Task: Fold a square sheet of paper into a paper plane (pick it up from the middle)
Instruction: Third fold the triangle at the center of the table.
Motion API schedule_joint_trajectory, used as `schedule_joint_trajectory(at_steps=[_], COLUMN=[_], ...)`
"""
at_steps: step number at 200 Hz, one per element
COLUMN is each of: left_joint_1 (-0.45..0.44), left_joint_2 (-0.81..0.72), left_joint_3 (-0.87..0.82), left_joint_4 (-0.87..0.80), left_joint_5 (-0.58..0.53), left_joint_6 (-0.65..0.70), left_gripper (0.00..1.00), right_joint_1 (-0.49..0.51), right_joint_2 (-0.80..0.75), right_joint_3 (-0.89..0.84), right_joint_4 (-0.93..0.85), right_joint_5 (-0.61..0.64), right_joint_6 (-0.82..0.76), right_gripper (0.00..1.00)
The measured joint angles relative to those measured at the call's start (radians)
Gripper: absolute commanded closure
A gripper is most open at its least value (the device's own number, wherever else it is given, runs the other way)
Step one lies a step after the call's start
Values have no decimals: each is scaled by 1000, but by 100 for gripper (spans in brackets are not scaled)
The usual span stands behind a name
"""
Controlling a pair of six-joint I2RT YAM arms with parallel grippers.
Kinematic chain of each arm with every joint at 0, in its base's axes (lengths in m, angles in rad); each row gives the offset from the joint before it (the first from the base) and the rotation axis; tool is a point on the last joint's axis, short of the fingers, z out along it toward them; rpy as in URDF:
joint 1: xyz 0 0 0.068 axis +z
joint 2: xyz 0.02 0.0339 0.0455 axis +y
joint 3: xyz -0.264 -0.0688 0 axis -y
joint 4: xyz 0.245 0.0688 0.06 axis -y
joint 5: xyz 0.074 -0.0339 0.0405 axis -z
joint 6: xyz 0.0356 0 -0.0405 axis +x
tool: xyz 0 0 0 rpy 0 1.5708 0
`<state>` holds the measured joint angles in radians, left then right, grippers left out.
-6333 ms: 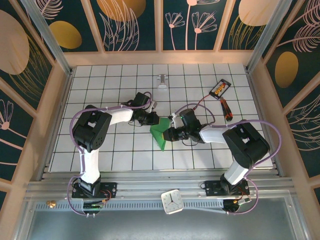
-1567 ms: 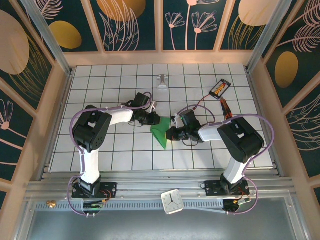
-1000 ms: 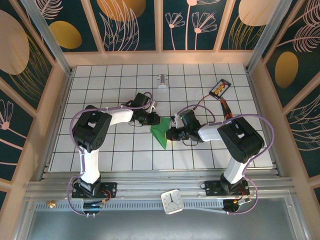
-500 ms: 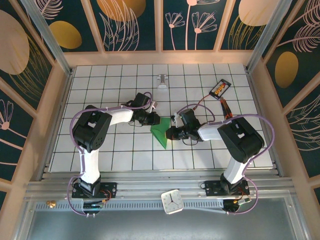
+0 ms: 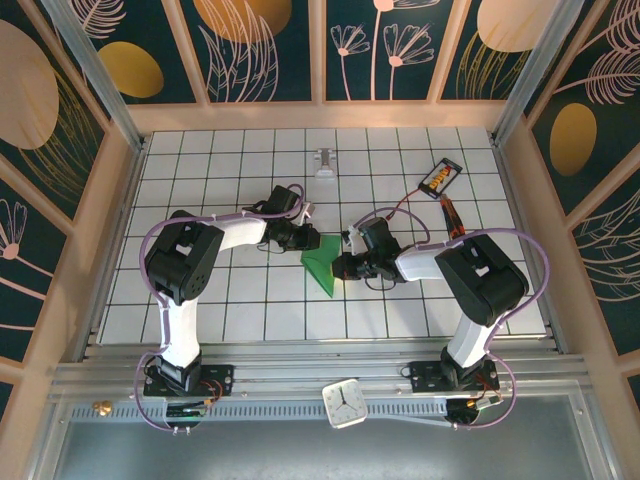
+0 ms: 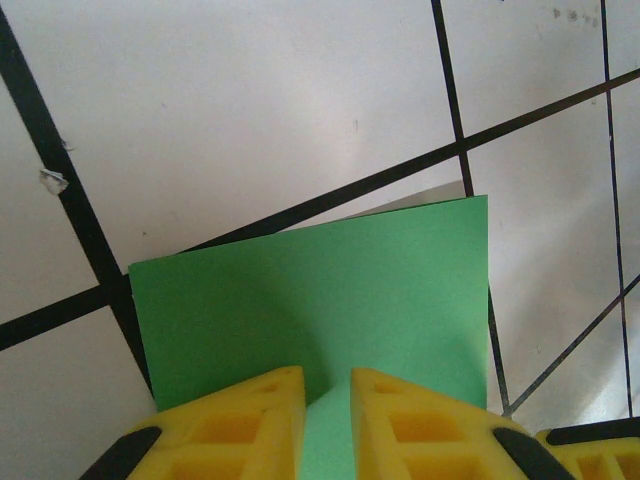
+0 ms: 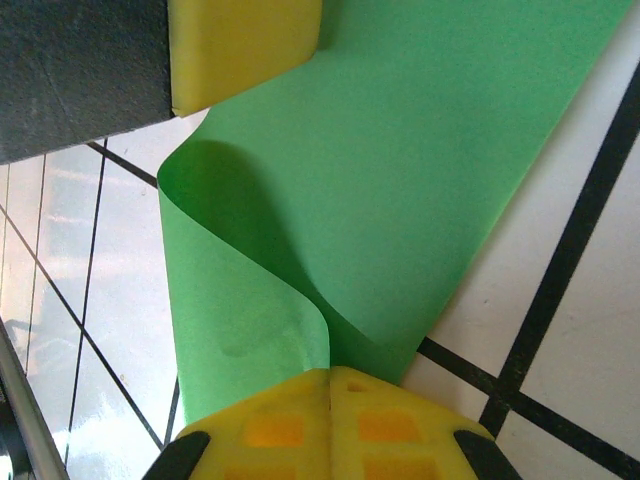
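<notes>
The square sheet of paper (image 5: 321, 264), bright green, lies folded into a narrow wedge on the grid table between both arms. My left gripper (image 5: 306, 241) is at its far end. In the left wrist view the left gripper (image 6: 327, 378) has its yellow fingertips (image 6: 250, 405) a narrow gap apart, resting on the flat green sheet (image 6: 330, 280). My right gripper (image 5: 341, 268) is at the sheet's right edge. In the right wrist view the right gripper (image 7: 330, 375) is shut on an edge of the sheet (image 7: 400, 180), which curls up in a loop from the pinch.
A red-handled screwdriver (image 5: 452, 218) and a black-and-orange device (image 5: 440, 177) on a cable lie at the back right. A small metal clip (image 5: 325, 160) stands at the back centre. A white clock (image 5: 347, 402) sits on the front rail.
Nothing has moved over the last second. Compared with six seconds ago, the right gripper sits a little further right and the green shape looks narrower.
</notes>
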<state>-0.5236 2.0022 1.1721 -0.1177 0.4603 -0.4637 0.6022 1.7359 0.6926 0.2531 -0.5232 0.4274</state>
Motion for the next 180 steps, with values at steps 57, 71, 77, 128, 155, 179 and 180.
schedule_joint_trajectory(at_steps=[57, 71, 77, 128, 155, 179, 180], left_joint_1=[0, 0, 0, 0, 0, 0, 0], left_joint_2=[0, 0, 0, 0, 0, 0, 0], left_joint_3=[0, 0, 0, 1, 1, 1, 1], left_joint_4=[-2, -2, -2, -2, -2, -2, -2], left_joint_5=[0, 0, 0, 0, 0, 0, 0], left_joint_6=[0, 0, 0, 0, 0, 0, 0], left_gripper=[79, 79, 79, 79, 78, 78, 78], right_joint_1=[0, 0, 0, 2, 4, 6, 6], right_joint_2=[-5, -6, -6, -5, -5, -5, -5], right_joint_3=[-10, -11, -11, -11, -9, -7, -7], right_joint_4=[0, 1, 1, 1, 0, -4, -4], right_joint_5=[2, 3, 3, 4, 6, 8, 8], right_joint_6=[0, 0, 0, 0, 0, 0, 0], right_gripper=[100, 100, 100, 100, 100, 100, 100])
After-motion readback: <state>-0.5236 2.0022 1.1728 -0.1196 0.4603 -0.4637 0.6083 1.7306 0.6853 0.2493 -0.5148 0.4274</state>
